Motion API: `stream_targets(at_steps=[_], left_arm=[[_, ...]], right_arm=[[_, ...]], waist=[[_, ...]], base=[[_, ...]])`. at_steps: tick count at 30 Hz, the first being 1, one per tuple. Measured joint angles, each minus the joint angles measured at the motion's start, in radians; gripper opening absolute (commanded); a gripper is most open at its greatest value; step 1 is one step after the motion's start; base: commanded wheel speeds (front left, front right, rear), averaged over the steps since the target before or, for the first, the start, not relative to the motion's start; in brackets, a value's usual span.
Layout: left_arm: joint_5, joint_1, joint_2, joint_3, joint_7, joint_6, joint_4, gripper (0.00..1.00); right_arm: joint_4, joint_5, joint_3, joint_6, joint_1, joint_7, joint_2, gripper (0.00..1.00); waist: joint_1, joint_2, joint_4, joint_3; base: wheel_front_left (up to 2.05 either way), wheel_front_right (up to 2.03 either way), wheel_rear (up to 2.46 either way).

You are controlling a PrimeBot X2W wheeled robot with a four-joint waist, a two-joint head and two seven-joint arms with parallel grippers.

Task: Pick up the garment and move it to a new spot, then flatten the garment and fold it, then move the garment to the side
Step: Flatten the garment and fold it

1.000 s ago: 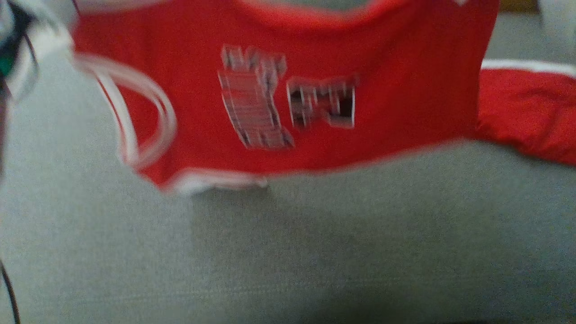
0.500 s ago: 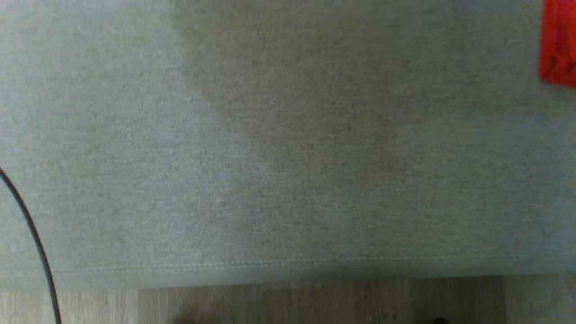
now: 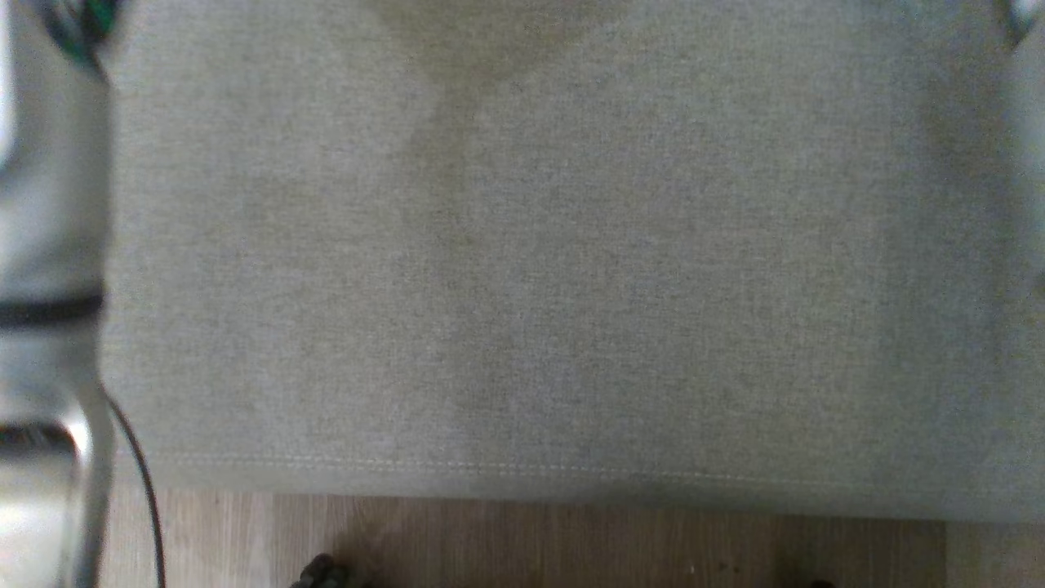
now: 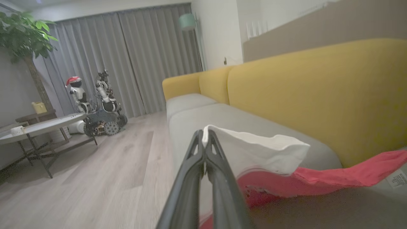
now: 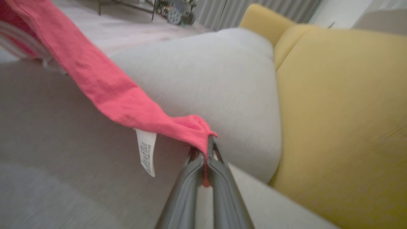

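A long sofa takes up most of the scene, with a grey woven-fabric seat cushion (image 3: 522, 245) and a mustard-yellow padded backrest (image 4: 302, 95) on its far side. Pale wooden plank floor (image 3: 571, 547) runs along the near edge.

Above that seat the thin red garment (image 5: 105, 92) with its white fabric trim (image 4: 254, 149) is held up, drawn out in a band between the two arms. The left gripper (image 4: 204, 135) has its long dark fingers pressed together on the white-trimmed edge at the left end. The right gripper (image 5: 210, 141) pinches a bunched red corner at the right end, jaws tight on the cloth. Whether the lower hem brushes the cushion I cannot tell, since both wrist views are soft with blur.

The cloth looks light, limp and not at all fragile. It sags between the two pinches and will likely slump the moment one end is let go, so it probably needs tension from both sides to lie flat. Hems and corners, where the fabric is doubled, seem the surest places to grip. A small white printed care label (image 5: 146, 156) dangles just beside the right pinch (a handy marker for the inside seam).

Far off to the left, a round pale-topped table (image 4: 47, 125) carries a small white cup (image 4: 17, 130), and behind it sits a little yellow box (image 4: 39, 107). Their contents are too small to make out.
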Motion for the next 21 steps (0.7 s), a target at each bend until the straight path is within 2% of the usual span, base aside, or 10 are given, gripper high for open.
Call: stream_targets(at_steps=[3,7,10,15,21], left_arm=[[0.017,0.158,0.007,-0.04,0.0,-0.001,-0.033,0.0],[0.031,0.324,0.022,-0.075,0.0,-0.008,-0.076,0.0],[0.032,0.431,0.052,-0.099,0.001,-0.008,-0.089,0.0],[0.026,0.623,0.095,-0.08,0.001,-0.008,-0.124,0.0],[0.065,0.773,0.135,-0.079,0.001,-0.008,-0.148,0.0]], right_arm=[[0.047,-0.01,-0.01,0.0,0.108,-0.012,0.027,0.0],[0.097,-0.021,-0.003,0.0,0.202,-0.032,0.03,0.0],[0.148,-0.026,0.033,0.0,0.262,-0.034,0.045,0.0],[0.212,-0.027,0.134,0.0,0.365,-0.028,0.079,0.0],[0.232,0.007,0.213,0.0,0.421,0.003,0.072,0.0]], waist=[[0.0,0.0,0.005,-0.034],[-0.0001,0.0001,0.012,-0.092],[-0.0001,0.0001,0.014,-0.142],[-0.0001,0.0001,0.008,-0.227],[-0.0001,0.0001,0.005,-0.298]], base=[[0.0,0.0,0.0],[0.0,0.0,0.0],[0.0,0.0,0.0],[0.0,0.0,0.0],[0.0,0.0,0.0]])
